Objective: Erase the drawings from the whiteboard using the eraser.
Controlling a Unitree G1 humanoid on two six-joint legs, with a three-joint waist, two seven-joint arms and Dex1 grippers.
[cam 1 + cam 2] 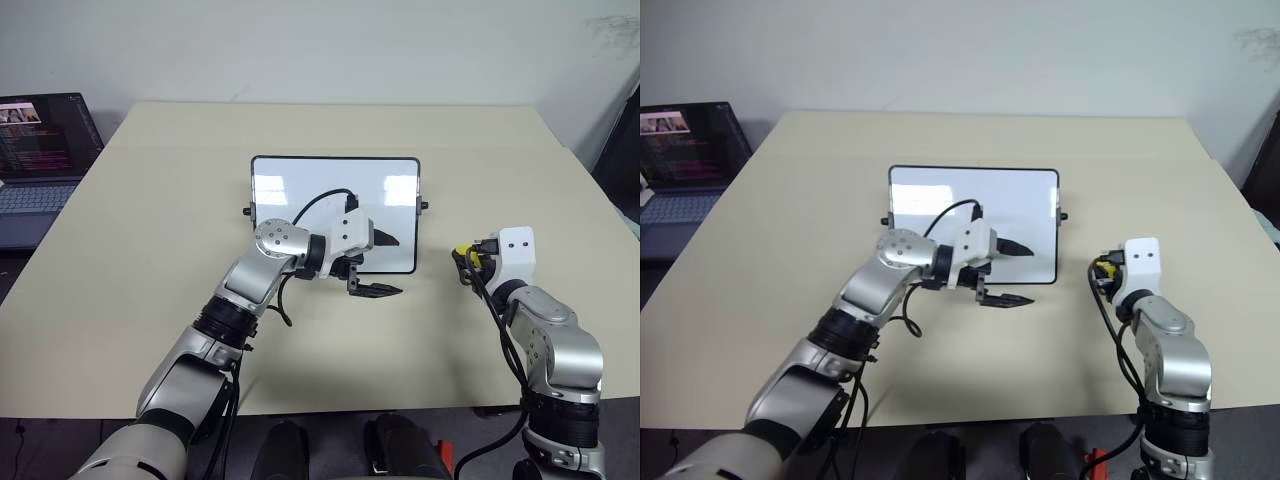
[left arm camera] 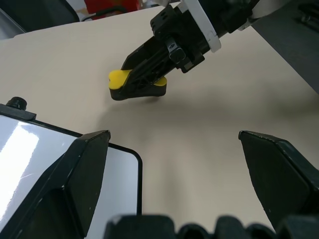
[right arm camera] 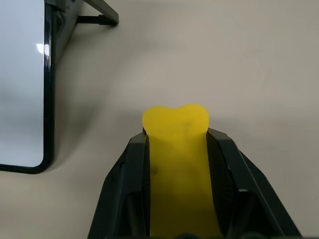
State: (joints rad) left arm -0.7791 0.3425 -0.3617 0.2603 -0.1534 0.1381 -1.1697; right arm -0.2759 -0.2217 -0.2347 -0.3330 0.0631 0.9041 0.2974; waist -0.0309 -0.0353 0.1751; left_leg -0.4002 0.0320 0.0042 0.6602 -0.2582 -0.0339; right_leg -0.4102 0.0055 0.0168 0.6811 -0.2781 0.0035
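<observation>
Right end effector (image 3: 177, 149) pinches the yellow eraser (image 3: 175, 124) just above the bench (image 1: 150, 250), beside the whiteboard (image 1: 300, 185) mid-bench. Left end effector (image 1: 380, 265), fingers spread, hovers over the whiteboard's near right corner.

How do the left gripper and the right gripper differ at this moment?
The left gripper is open and holds nothing; the right gripper is closed on the yellow eraser. The left hangs over the whiteboard's near right corner; the right is over bare table beside it. Both have two black fingers.
</observation>
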